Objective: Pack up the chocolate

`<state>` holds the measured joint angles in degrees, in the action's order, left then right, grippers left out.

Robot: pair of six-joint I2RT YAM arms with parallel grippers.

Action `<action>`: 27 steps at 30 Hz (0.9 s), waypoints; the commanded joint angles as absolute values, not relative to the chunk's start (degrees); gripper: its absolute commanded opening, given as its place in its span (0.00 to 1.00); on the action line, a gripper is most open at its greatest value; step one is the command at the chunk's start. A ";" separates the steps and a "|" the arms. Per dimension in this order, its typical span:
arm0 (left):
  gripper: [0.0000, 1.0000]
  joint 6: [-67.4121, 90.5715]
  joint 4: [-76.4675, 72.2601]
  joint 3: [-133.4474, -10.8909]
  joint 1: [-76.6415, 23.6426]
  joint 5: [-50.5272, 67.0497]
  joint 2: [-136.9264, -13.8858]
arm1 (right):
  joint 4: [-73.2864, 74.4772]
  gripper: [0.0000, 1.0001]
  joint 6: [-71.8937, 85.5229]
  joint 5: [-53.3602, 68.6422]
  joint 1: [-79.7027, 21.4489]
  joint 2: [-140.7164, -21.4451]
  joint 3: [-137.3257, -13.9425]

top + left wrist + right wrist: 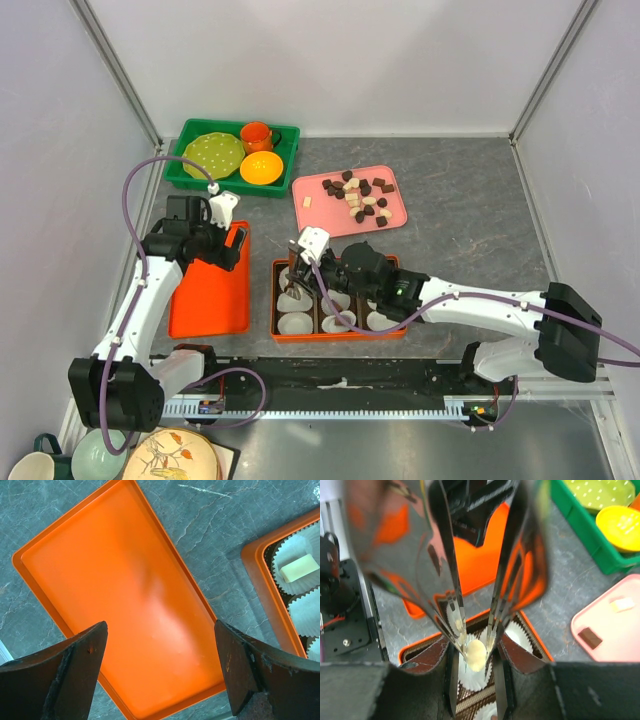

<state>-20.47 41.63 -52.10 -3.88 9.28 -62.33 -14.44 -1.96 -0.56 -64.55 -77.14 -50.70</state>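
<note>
Shiny metal tongs (410, 545) sit closest, long and smooth like a mirror, and my right hand (475, 667) is squeezed tight around them. Their thin tips pinch one chocolate (475, 654), a small, smooth cream oval. It hangs just over a white paper cup (470, 680) with a frilly, folded edge, inside the orange box (340, 338).

I tell every place from that box. It is a hard plastic rectangle, dark brown inside, with rows of those cups. One cup by its left wall already has a cream block (299, 568) lying in it. Some of the other cups I can see look empty, and some hide under my arm. So I think the job has only just begun.

Behind the box lies a flat pink tray (320, 215). Lots more pieces (362, 195) wait on it, small squares and ovals in dark brown, reddish brown and cream, in a loose bunch. Those have yet to be packed.

Left of the box lies a flat orange tray (125, 595), smooth and bare. I guess it is the lid, to go on last. My left hand (160, 645) hangs above it with its dark fingers wide apart, holding nothing. Under everything is the grey counter (470, 200), like stone with thin pale lines.
</note>
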 commanded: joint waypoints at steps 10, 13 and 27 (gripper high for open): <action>0.94 -21.97 40.43 -52.65 -3.60 9.58 -61.17 | -18.37 0.24 -1.14 -1.50 -66.71 -78.84 -49.48; 0.94 -21.97 40.52 -52.65 -3.60 9.32 -61.17 | -18.63 0.27 -0.62 -0.88 -66.80 -79.36 -49.66; 0.94 -22.76 40.52 -52.73 -3.60 8.26 -60.82 | -18.11 0.47 -0.18 -2.20 -67.15 -77.96 -49.75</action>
<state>-20.56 41.63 -52.12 -3.88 9.10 -62.06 -15.79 -0.69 -1.41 -66.76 -79.46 -49.15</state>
